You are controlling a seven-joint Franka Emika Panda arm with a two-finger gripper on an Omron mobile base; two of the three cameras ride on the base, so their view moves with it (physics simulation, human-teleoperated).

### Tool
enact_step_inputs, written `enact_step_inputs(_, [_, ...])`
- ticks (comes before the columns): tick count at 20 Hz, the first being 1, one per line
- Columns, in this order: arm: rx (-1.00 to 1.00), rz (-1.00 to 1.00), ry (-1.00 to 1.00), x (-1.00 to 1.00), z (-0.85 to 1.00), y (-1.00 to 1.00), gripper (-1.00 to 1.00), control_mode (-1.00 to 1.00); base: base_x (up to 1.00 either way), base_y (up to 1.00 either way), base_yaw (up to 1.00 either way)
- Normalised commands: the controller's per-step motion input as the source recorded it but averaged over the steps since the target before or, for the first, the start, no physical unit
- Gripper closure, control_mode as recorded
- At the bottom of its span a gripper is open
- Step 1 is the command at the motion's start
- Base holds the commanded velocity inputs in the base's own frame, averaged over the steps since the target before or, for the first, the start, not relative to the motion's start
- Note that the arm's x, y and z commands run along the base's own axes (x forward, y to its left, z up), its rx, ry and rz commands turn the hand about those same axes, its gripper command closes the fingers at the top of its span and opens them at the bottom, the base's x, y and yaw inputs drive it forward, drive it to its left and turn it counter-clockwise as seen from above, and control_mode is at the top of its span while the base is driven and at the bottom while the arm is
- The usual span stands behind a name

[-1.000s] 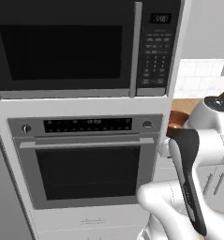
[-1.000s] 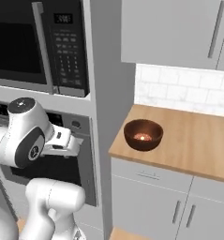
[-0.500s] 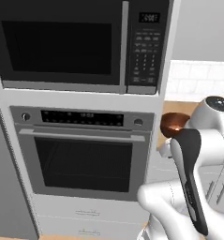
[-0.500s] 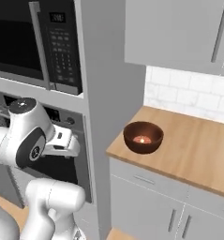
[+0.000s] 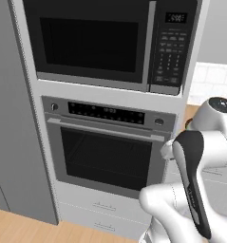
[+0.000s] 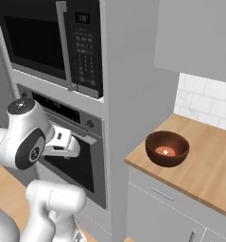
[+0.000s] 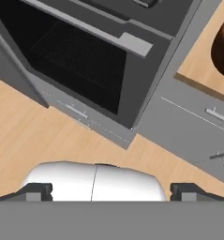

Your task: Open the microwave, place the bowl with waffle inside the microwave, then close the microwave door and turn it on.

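Observation:
The black microwave (image 5: pixel 110 45) sits built in above the oven, and the microwave door (image 5: pixel 89 45) is closed, its vertical grey handle (image 5: pixel 151 45) next to the keypad. To its right the dark brown bowl (image 6: pixel 167 148) stands on the wooden counter with the orange waffle (image 6: pixel 165 151) inside. The bowl's edge (image 7: pixel 223 47) also shows at the hand view's upper right. My gripper (image 7: pixel 111 192) is open and holds nothing. It hangs low in front of the oven, well below the microwave and left of the bowl.
A steel-trimmed oven (image 5: pixel 108 156) with a horizontal handle fills the space under the microwave. The wooden counter (image 6: pixel 204 175) tops grey drawers, with a wall cabinet (image 6: pixel 195 33) above. A tall grey panel (image 5: pixel 10 118) stands at the left over wood floor (image 7: pixel 29 136).
Both base views have shifted as a whole, so the camera has moved with the base; the bowl now sits further right in the right view. The arm keeps its pose and the gripper stays open.

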Motion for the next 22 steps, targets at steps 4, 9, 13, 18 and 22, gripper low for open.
enact_step_inputs(4, [0.0,-0.01,-0.16,-0.01,0.57,0.01,-1.0,-1.0,0.0,0.0,0.0])
enact_step_inputs(9, [-0.01,-0.26,-0.09,0.0,0.76,0.34,-1.0,-1.0,0.0,0.0,0.0])
enact_step_inputs(13, [-0.01,-0.29,0.0,0.0,0.73,0.44,-1.0,-1.0,0.0,0.0,0.0])
enact_step_inputs(18, [0.0,-0.21,-0.06,0.0,0.62,0.33,-1.0,-1.0,0.0,0.0,0.0])
enact_step_inputs(22, [0.0,-0.08,-0.03,0.09,0.35,0.14,-1.0,-1.0,0.0,0.0,0.0])
